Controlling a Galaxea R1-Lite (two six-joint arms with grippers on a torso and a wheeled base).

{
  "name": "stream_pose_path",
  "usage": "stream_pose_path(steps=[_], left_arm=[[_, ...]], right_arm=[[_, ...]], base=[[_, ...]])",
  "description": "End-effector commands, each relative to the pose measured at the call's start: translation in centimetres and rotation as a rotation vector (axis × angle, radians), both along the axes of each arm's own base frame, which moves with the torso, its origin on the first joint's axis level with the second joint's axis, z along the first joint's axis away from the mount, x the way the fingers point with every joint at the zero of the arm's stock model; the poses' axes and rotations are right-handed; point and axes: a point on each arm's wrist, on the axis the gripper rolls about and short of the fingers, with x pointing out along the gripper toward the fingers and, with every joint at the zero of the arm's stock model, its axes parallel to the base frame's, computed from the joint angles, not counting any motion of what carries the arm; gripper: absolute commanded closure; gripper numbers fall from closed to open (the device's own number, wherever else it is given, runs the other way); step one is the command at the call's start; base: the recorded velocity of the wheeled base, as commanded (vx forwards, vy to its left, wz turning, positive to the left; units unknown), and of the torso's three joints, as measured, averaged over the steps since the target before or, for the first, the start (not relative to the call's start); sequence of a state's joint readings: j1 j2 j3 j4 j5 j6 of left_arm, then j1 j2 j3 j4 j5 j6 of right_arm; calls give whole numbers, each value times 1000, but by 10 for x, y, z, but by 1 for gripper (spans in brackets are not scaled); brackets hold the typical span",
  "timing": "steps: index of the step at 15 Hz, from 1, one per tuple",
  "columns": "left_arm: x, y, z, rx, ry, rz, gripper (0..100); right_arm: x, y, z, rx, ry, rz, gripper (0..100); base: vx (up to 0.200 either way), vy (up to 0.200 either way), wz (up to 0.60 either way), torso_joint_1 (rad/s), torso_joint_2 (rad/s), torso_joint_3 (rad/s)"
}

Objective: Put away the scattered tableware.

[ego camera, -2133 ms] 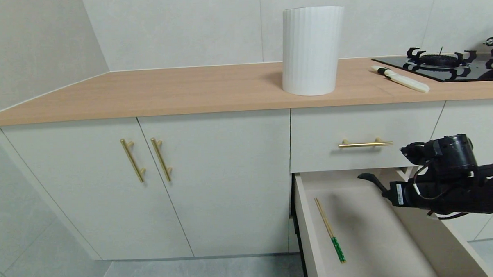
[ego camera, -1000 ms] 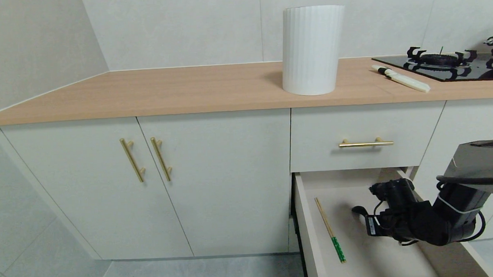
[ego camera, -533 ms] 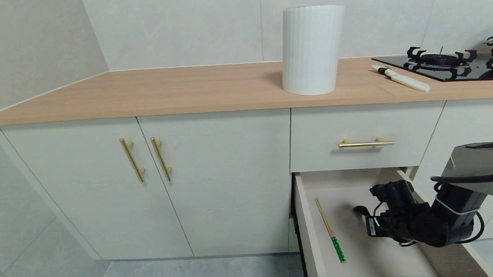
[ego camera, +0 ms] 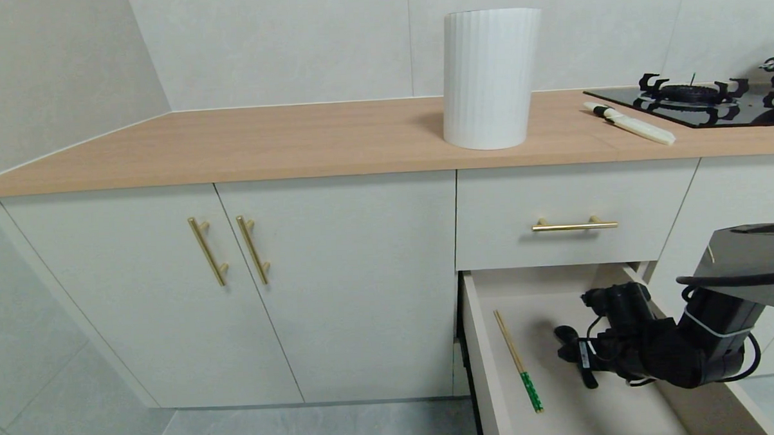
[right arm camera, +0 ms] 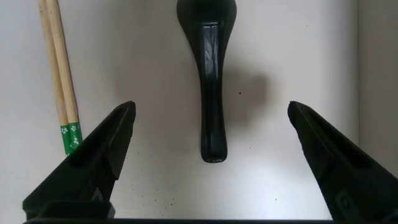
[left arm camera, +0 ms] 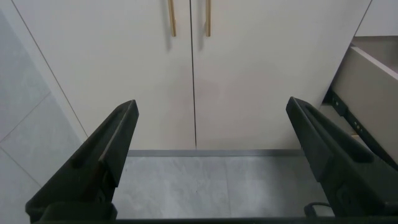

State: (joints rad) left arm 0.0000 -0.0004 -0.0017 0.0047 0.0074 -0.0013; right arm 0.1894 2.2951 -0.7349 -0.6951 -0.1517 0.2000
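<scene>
Right gripper (right arm camera: 211, 111) hangs inside the open lower drawer (ego camera: 479, 356), fingers spread wide, nothing in them. One black spoon (right arm camera: 210, 93) lies flat on the drawer floor in the gap between the fingers, touching neither, its bowl toward the back of the drawer and its handle toward the front. One pair of chopsticks (ego camera: 518, 362), two sticks side by side, rests along the drawer's left side near the wall, well apart from the spoon; the front ends are green with a small white pattern, no writing. A small white label (ego camera: 583, 355) sits on the gripper body, print too small to read. Left gripper (left arm camera: 211, 106) is low in front of the two cupboard doors (left arm camera: 193, 68), also wide open and empty. On the wooden countertop (ego camera: 262, 141): one tall white ribbed canister (ego camera: 490, 78), unmarked, and one long pale utensil (ego camera: 628, 124) with a dark band near its far end, lying just beside the black hob (ego camera: 692, 100). Gold handles, three counted: two upright on the doors, one level on the shut upper drawer (ego camera: 573, 198)
</scene>
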Motion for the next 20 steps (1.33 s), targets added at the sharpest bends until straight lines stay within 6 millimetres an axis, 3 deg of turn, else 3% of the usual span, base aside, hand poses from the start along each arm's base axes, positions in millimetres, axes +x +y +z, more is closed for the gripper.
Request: stream_pose_path(steps=[1, 4, 5, 6, 7, 9, 13, 20], left_arm=[[0, 0, 0, 0, 1, 0, 0], [0, 0, 0, 0, 1, 2, 0], [0, 0, 0, 0, 1, 0, 0], [0, 0, 0, 0, 1, 0, 0], [0, 0, 0, 0, 1, 0, 0], [0, 0, 0, 0, 1, 0, 0], [0, 0, 0, 0, 1, 2, 0], [0, 0, 0, 0, 1, 0, 0]], right_arm=[[-2, 0, 13, 7, -30, 1, 0], [-11, -2, 49, 23, -109, 8, 0], [-23, -2, 83, 38, -176, 14, 0], [-28, -2, 96, 43, -194, 19, 0], [-44, 1, 126, 58, -226, 45, 0], [-64, 3, 155, 88, -252, 89, 0], [-86, 11, 178, 103, -281, 139, 0], [-90, 12, 178, 101, -267, 151, 0]], base=[[0, 0, 0, 0, 0, 0], [0, 0, 0, 0, 0, 0], [0, 0, 0, 0, 0, 0], [0, 0, 0, 0, 0, 0], [0, 0, 0, 0, 0, 0], [0, 0, 0, 0, 0, 0], [0, 0, 0, 0, 0, 0], [-29, 0, 0, 0, 0, 1]])
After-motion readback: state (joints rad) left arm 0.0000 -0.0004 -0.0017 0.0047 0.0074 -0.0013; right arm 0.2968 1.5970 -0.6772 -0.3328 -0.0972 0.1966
